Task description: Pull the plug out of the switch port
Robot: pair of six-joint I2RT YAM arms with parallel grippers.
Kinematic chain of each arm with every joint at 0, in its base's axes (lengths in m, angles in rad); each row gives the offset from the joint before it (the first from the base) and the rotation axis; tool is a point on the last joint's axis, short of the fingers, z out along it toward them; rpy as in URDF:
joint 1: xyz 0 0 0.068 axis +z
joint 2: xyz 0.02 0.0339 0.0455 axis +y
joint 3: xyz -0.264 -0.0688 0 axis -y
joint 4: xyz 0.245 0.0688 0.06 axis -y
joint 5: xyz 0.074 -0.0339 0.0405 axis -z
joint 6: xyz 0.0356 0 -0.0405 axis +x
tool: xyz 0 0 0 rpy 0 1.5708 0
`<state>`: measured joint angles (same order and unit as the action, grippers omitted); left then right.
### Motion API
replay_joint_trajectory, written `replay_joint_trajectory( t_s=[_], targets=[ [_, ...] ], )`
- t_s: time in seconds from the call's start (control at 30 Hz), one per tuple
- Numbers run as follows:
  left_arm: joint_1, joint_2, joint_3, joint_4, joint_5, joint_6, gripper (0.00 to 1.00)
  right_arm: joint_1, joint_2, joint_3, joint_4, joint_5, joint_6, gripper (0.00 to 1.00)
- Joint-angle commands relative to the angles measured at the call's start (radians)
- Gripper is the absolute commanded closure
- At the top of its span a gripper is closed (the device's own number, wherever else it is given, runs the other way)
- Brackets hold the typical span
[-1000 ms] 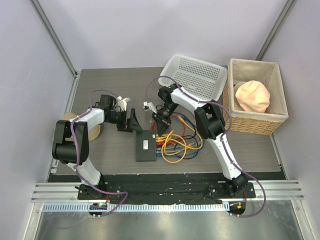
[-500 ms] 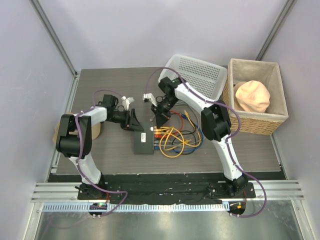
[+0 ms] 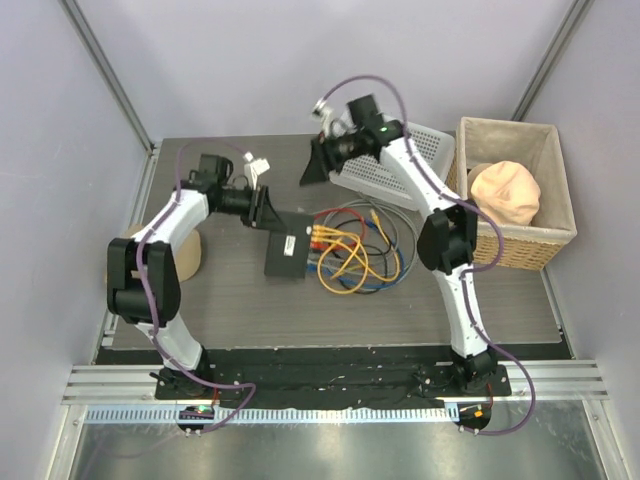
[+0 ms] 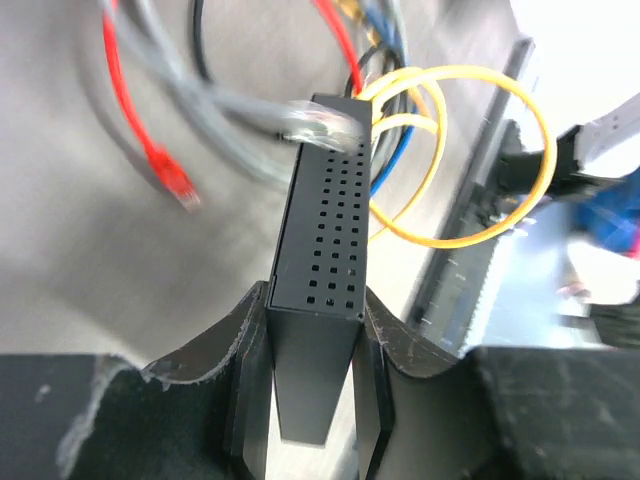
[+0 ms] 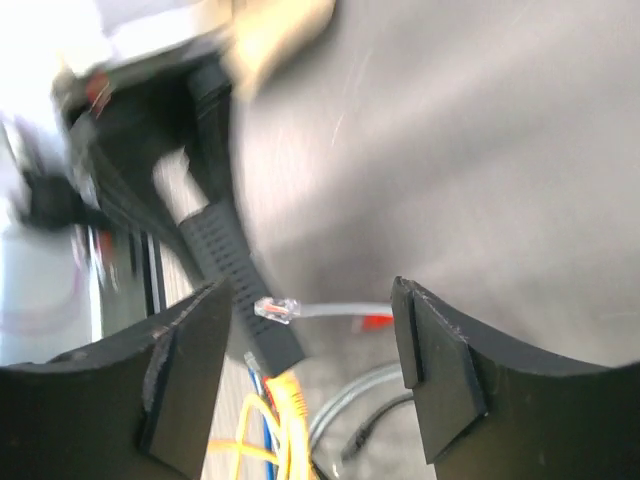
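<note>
We have the left gripper (image 3: 268, 212) clenched on the switch (image 3: 284, 255). Our right gripper (image 3: 313, 170) hangs spread and empty at its 1 o'clock. The clear plug (image 4: 322, 122) lies loose at the socket end.

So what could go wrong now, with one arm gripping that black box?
The switch is pinched at just one narrow end by the left jaws, so it could twist or slip out. The yellow cables look plugged in; moving the switch may drag the whole tangle. The loose clear plug beside it could catch.
</note>
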<state>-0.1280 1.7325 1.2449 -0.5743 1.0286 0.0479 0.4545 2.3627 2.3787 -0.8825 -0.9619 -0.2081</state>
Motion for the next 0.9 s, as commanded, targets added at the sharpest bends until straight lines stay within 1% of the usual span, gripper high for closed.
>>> replay_joint_trajectory(
  t_s=[0.0,0.03,0.1,0.13,0.23,0.27,0.3,0.33,0.37,0.4,0.43,0.47,0.5,0.57,0.6,0.63,0.67,0.7,0.73,0.77,0.8,0.83,0.87],
  targets=[
    [0.008,-0.136,0.262,-0.073,-0.021,0.148,1.0,-0.146,-0.094,0.037,0.582,-0.092,0.591,0.27],
    [0.008,-0.142,0.293,-0.103,-0.039,0.182,1.0,-0.157,-0.094,0.039,0.627,-0.08,0.669,0.27],
    [0.008,-0.171,0.356,-0.119,-0.068,0.207,1.0,-0.188,-0.092,0.04,0.663,-0.071,0.679,0.27],
    [0.008,-0.183,0.364,-0.105,-0.087,0.222,1.0,-0.195,-0.095,0.031,0.662,-0.063,0.67,0.27],
    [-0.012,-0.281,0.321,-0.058,-0.201,0.334,1.0,-0.22,-0.097,0.004,0.662,-0.069,0.674,0.27],
    [-0.036,-0.313,0.291,-0.038,-0.261,0.419,1.0,-0.22,-0.098,-0.006,0.662,-0.073,0.673,0.27],
    [-0.051,-0.383,0.209,-0.018,-0.287,0.466,1.0,-0.226,-0.102,-0.022,0.663,-0.074,0.67,0.27],
    [-0.071,-0.419,0.162,-0.006,-0.317,0.519,1.0,-0.227,-0.106,-0.033,0.662,-0.077,0.667,0.27],
    [-0.126,-0.454,0.11,-0.004,-0.373,0.675,1.0,-0.226,-0.106,-0.039,0.662,-0.087,0.664,0.27],
    [-0.157,-0.535,-0.012,-0.006,-0.402,0.755,1.0,-0.229,-0.106,-0.05,0.662,-0.093,0.664,0.27],
    [-0.183,-0.572,-0.08,0.011,-0.424,0.842,1.0,-0.228,-0.106,-0.055,0.663,-0.098,0.665,0.27],
    [-0.226,-0.618,-0.149,0.034,-0.439,0.901,1.0,-0.227,-0.106,-0.061,0.663,-0.104,0.664,0.27],
    [-0.242,-0.689,-0.274,0.065,-0.452,1.043,1.0,-0.227,-0.103,-0.07,0.66,-0.107,0.664,0.27],
    [-0.269,-0.757,-0.388,0.099,-0.443,1.156,1.0,-0.227,-0.105,-0.081,0.66,-0.115,0.664,0.27],
    [-0.274,-0.784,-0.488,0.137,-0.429,1.273,1.0,-0.229,-0.106,-0.091,0.662,-0.12,0.665,0.27],
    [-0.277,-0.851,-0.536,0.152,-0.414,1.328,1.0,-0.229,-0.108,-0.098,0.659,-0.121,0.665,0.26],
    [-0.277,-0.882,-0.632,0.174,-0.398,1.372,1.0,-0.228,-0.108,-0.105,0.659,-0.123,0.664,0.26],
    [-0.279,-0.924,-0.681,0.224,-0.363,1.429,1.0,-0.229,-0.111,-0.121,0.659,-0.127,0.665,0.25],
    [-0.277,-0.997,-0.728,0.235,-0.348,1.469,1.0,-0.229,-0.114,-0.13,0.66,-0.129,0.665,0.25],
    [-0.277,-1.037,-0.81,0.231,-0.341,1.507,1.0,-0.228,-0.12,-0.141,0.659,-0.132,0.667,0.25],
    [-0.277,-1.071,-0.843,0.193,-0.31,1.585,1.0,-0.229,-0.125,-0.165,0.659,-0.135,0.665,0.25],
    [-0.277,-1.129,-0.872,0.176,-0.3,1.596,1.0,-0.229,-0.131,-0.176,0.66,-0.139,0.667,0.24],
    [-0.277,-1.152,-0.918,0.162,-0.291,1.606,1.0,-0.228,-0.132,-0.199,0.659,-0.143,0.665,0.24]
  ],
)
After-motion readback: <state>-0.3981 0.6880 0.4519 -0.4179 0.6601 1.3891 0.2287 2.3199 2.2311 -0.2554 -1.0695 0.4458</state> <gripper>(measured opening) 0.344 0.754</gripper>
